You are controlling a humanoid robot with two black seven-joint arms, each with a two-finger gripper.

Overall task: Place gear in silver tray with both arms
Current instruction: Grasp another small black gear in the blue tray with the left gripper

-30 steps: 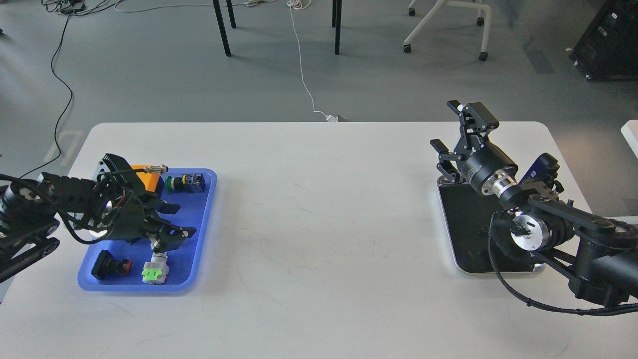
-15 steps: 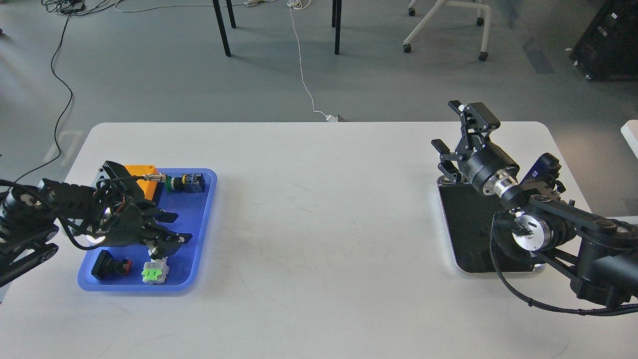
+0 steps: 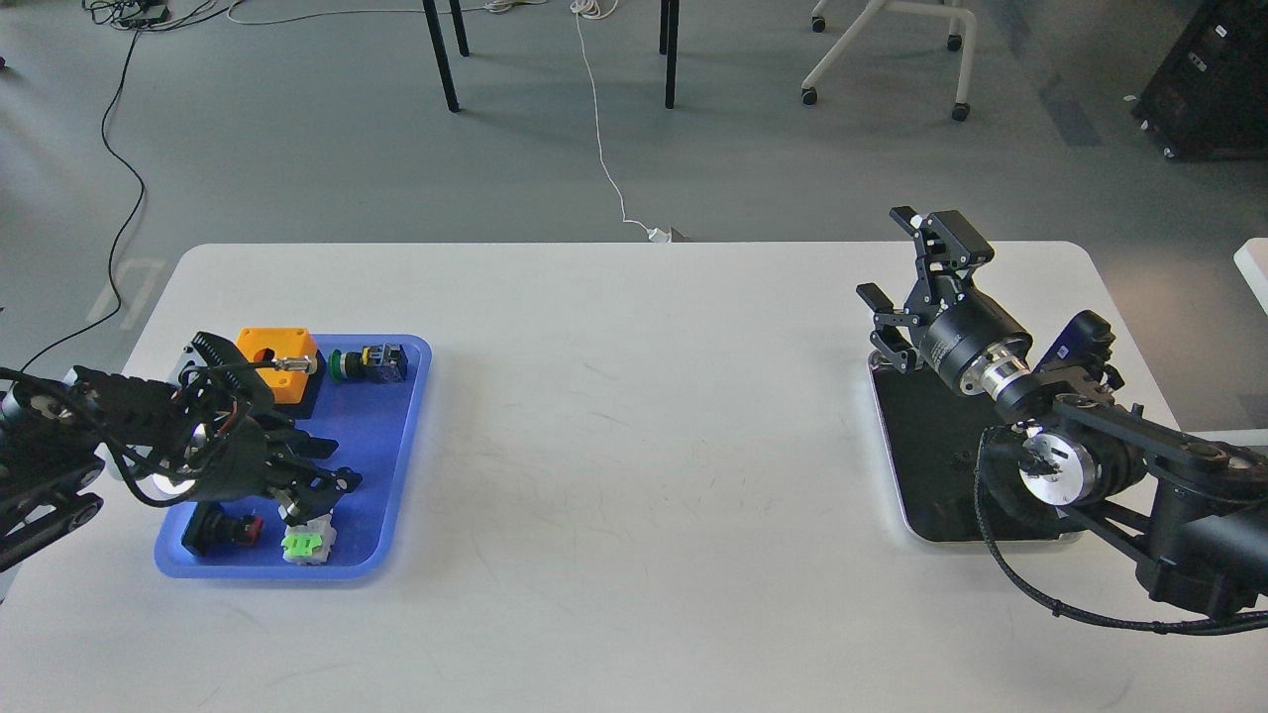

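The left gripper (image 3: 322, 485) hangs low in the blue tray (image 3: 396, 451), fingers narrow just above the white-and-green connector (image 3: 308, 540); settle squarely before closing. The silver tray (image 3: 926, 446) sits far right, under the right gripper (image 3: 906, 287), fingers wide.

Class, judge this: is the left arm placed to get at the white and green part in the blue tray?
Probably yes. The left gripper hangs just above the white and green part in the blue tray, fingers apart, with nothing between them.

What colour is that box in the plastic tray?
Orange box with a black base, seen in the head view.
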